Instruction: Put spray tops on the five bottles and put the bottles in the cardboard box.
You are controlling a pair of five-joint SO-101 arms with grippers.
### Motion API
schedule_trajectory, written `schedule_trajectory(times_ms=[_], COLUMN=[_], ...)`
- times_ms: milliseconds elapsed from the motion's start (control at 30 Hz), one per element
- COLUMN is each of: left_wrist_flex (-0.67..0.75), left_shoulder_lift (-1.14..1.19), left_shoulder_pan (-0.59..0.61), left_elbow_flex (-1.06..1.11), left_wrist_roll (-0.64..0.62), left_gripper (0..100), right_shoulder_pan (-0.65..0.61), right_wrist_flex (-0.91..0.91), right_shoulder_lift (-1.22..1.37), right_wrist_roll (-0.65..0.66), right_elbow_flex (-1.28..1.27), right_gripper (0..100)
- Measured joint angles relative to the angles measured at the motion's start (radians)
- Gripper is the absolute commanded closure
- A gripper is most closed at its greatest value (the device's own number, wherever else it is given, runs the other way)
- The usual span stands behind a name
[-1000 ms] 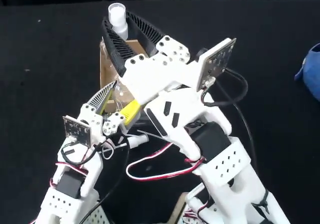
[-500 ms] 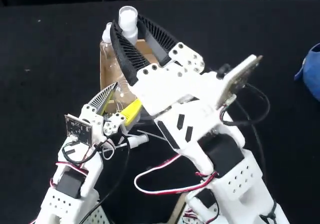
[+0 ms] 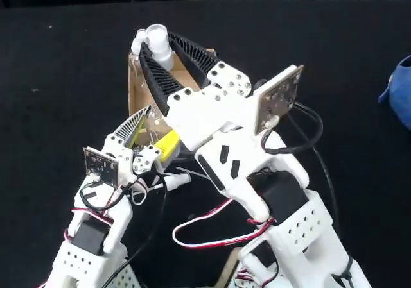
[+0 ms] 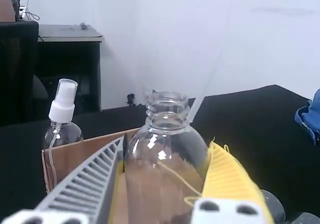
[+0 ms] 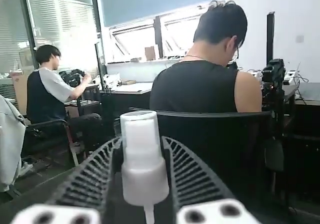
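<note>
My right gripper is shut on a white spray top and holds it up over the far end of the cardboard box. In the right wrist view the spray top stands upright between the black ribbed fingers. My left gripper, with one grey and one yellow finger, is shut on a clear bottle whose neck is uncapped. A thin dip tube slants down to that neck. A capped bottle stands in the box.
A blue object lies at the table's right edge. The black tabletop spreads out to the left and behind the box. Red and black cables loop between the two arms near the front.
The right gripper shifted only slightly with the spray top, ending a little lower. The left arm and its bottle have stayed still.
</note>
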State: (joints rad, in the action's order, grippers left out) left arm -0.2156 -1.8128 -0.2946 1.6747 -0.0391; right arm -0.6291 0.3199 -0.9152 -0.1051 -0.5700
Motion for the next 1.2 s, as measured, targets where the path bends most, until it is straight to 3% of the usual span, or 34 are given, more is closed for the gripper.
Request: schedule_trajectory(times_ms=[667,933,1200], left_wrist_flex=[0.0,0.0,0.0], left_shoulder_lift=[0.0,0.0,0.0], left_shoulder_pan=[0.0,0.0,0.0], left_elbow_flex=[0.002,0.002,0.002], left_wrist_roll=[0.0,0.0,0.0], left_gripper=[97,97,97], right_shoulder_pan=[0.0,0.0,0.0], right_wrist_flex=[-0.063,-0.193,-0.138], right_shoulder_lift=[0.0,0.0,0.0], right_wrist_roll=[0.008,0.008,0.008], right_elbow_flex=[0.0,-0.025,-0.046], right_gripper=[98.7,98.7,98.7])
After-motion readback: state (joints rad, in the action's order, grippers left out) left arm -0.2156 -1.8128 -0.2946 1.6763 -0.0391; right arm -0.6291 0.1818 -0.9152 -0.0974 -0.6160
